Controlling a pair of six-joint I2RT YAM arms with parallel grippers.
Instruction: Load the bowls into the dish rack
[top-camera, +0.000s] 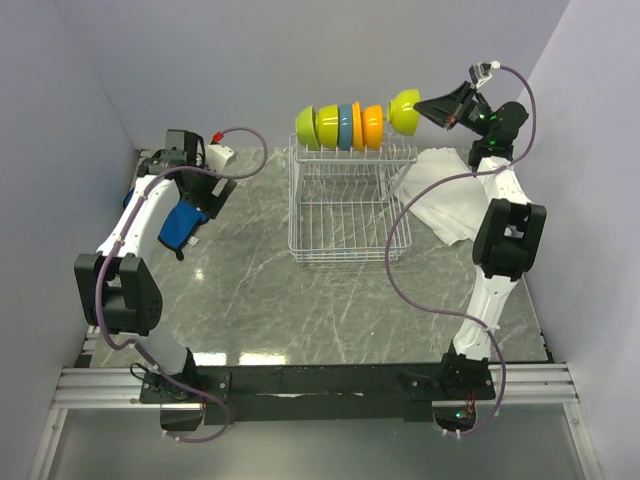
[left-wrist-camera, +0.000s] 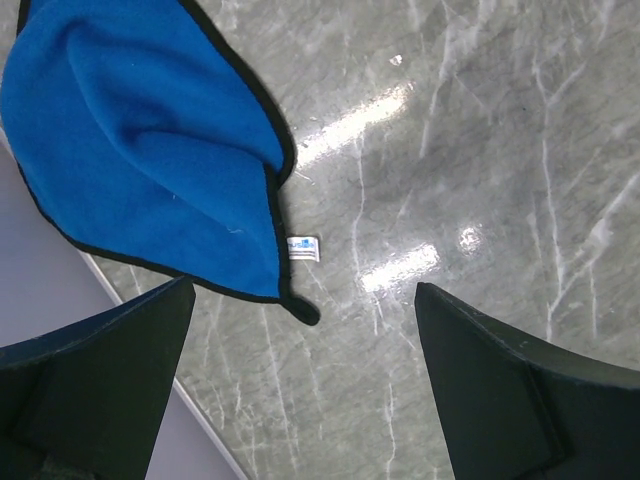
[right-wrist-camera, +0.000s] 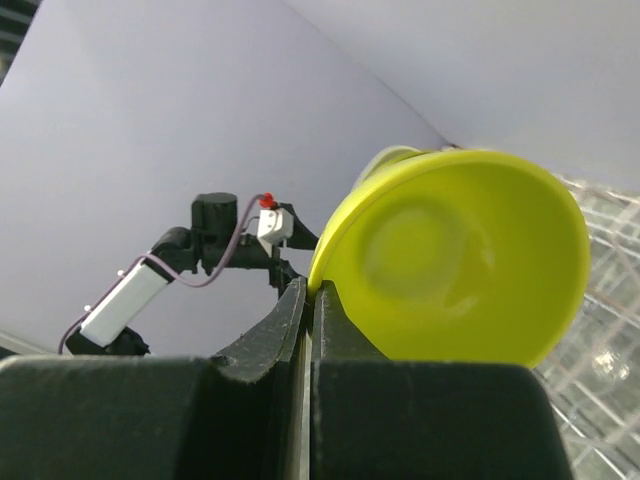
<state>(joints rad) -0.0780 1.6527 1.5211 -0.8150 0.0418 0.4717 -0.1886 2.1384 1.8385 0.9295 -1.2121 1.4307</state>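
Our right pincer (top-camera: 428, 106) is clenched on the rim of a green bowl (top-camera: 405, 108), holding it on edge just right of the five bowls (top-camera: 340, 125) in the rack's (top-camera: 345, 225) far slots, likely to slot it alongside, while our left pincer (left-wrist-camera: 303, 295) hangs released over a blue cloth (left-wrist-camera: 150, 150).

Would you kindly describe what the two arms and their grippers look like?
Both the left arm and the right arm have white links between chunky black joints, on black bases. A purple cable loops loosely along each. The left gripper and right gripper have matte black, wedge-shaped fingers. A small white block with a red tip sits by the left wrist.
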